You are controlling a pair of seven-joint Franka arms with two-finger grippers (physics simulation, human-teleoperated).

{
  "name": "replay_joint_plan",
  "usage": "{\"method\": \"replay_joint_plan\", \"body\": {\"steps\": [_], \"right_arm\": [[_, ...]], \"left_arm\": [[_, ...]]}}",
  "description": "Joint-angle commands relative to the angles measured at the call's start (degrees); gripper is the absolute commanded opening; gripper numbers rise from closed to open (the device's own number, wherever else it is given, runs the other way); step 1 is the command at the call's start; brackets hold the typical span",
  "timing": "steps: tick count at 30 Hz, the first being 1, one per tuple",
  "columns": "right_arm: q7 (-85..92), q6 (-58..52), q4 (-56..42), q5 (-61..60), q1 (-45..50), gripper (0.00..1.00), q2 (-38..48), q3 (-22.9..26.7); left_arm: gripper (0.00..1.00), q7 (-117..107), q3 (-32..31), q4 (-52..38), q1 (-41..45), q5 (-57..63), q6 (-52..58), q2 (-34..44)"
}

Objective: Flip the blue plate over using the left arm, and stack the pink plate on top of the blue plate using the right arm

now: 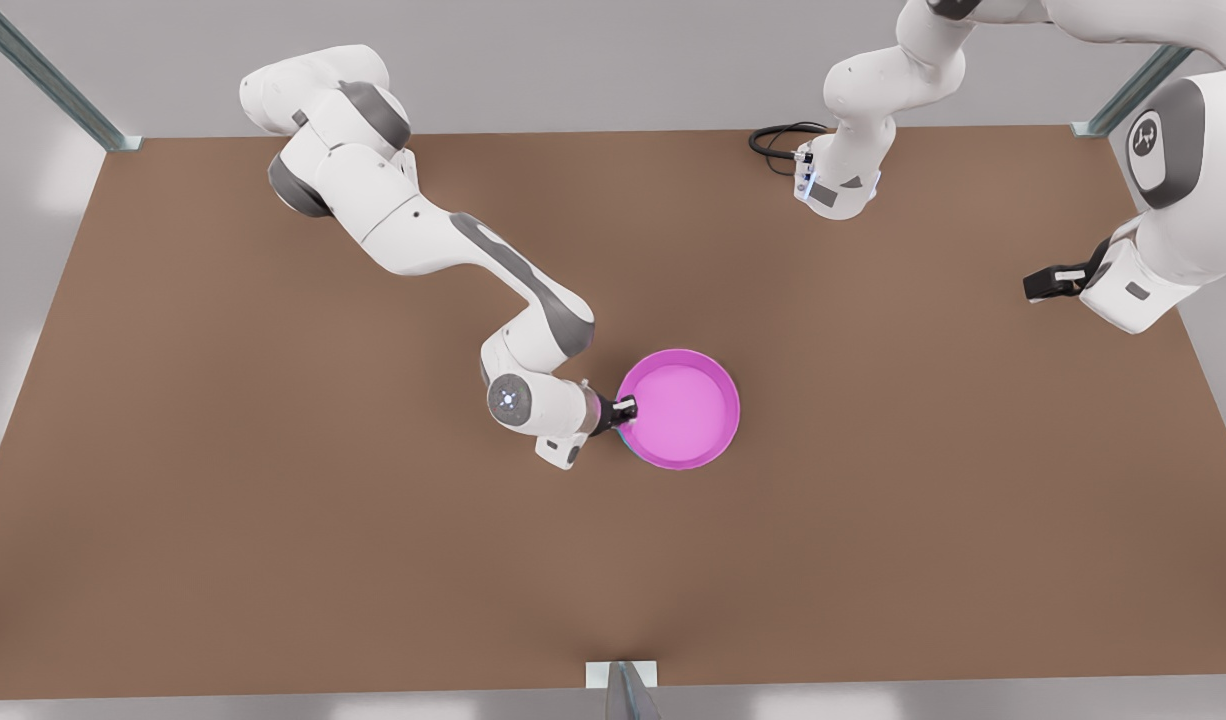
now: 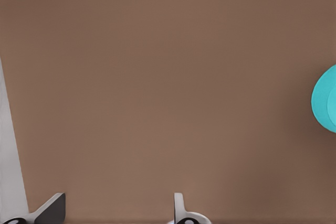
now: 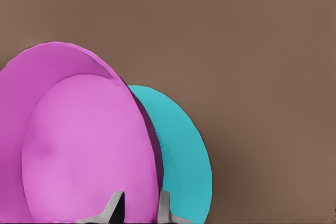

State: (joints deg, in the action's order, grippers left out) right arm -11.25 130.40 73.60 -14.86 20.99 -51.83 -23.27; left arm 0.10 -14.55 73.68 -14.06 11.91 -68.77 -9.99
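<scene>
pink and round, the shallow magenta pink plate (image 3: 79,145) with its raised rim and paler inside sits closest to the right wrist camera. the right gripper (image 3: 140,208) clamps its rim: one finger lies inside the dish, the other (image 3: 164,205) outside the wall. in the front view this gripper (image 1: 621,409) reaches in from the front view's left and grips the rim's left edge.

the pink plate (image 1: 679,408) faces open side up and is held above the round cyan-turquoise blue plate (image 3: 181,153). being round, neither dish has a long axis. in the front view just a thin cyan sliver (image 1: 625,437) peeks out under the pink rim near the gripper; in the right wrist view the blue plate's plain face juts out beside the pink one.

the blue plate rests near the middle of the flat brown table (image 1: 273,520), well apart from every edge, with bare surface on all sides.

the left gripper (image 1: 1033,285) waits, raised near the table's edge on the front view's right. its fingertips (image 2: 178,205) stand apart, holding nothing, and the blue plate (image 2: 325,98) shows far off.
</scene>
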Motion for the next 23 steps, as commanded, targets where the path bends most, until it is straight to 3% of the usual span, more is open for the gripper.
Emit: {"method": "replay_joint_plan", "body": {"steps": [1,5,7,10,12,14,16,17,18,19,23], "right_arm": [[-5.1,0.0,0.0,0.5,0.0,1.0,0.1,0.0],[-4.9,-0.4,-0.6,0.6,-0.2,1.0,0.7,-0.1],[-4.9,-0.9,-0.7,2.1,-1.1,1.0,5.1,0.1],[-4.7,-26.2,-6.8,4.2,-12.5,1.0,16.6,0.0],[8.2,-43.2,-10.3,34.5,-13.0,1.0,18.9,0.1],[16.1,-51.6,-13.4,41.0,-17.9,1.0,21.8,0.1],[15.9,-51.3,-13.2,39.8,-24.6,1.0,24.4,0.5],[13.6,-51.2,-10.4,33.2,-18.6,1.0,28.1,12.8],[13.7,-42.7,4.2,18.5,-13.3,1.0,38.4,29.1],[12.9,-38.6,11.5,16.8,-14.0,1.0,42.7,29.5],[12.6,-41.1,11.4,16.6,-15.5,1.0,42.5,29.8]], "left_arm": [[1.0,1.0,0.0,0.0,0.0,0.0,-0.4,0.1],[1.0,0.9,0.0,0.0,0.0,0.0,-0.4,0.1],[1.0,0.9,0.0,-0.1,0.0,0.0,-0.4,0.1],[1.0,0.7,0.0,-0.1,0.0,0.0,-0.4,0.1],[1.0,0.7,0.0,-0.1,0.0,0.0,-0.4,0.1],[1.0,0.8,0.0,-0.1,0.0,0.0,-0.4,0.1],[1.0,0.7,0.0,-0.1,0.0,0.0,-0.4,0.1],[1.0,0.8,0.0,-0.1,0.0,0.0,-0.4,0.1],[1.0,0.8,0.0,-0.1,0.0,0.0,-0.4,0.1],[1.0,0.8,0.0,-0.1,0.0,0.0,-0.3,0.1],[1.0,0.7,0.0,-0.1,0.1,0.0,-0.3,0.1]]}}
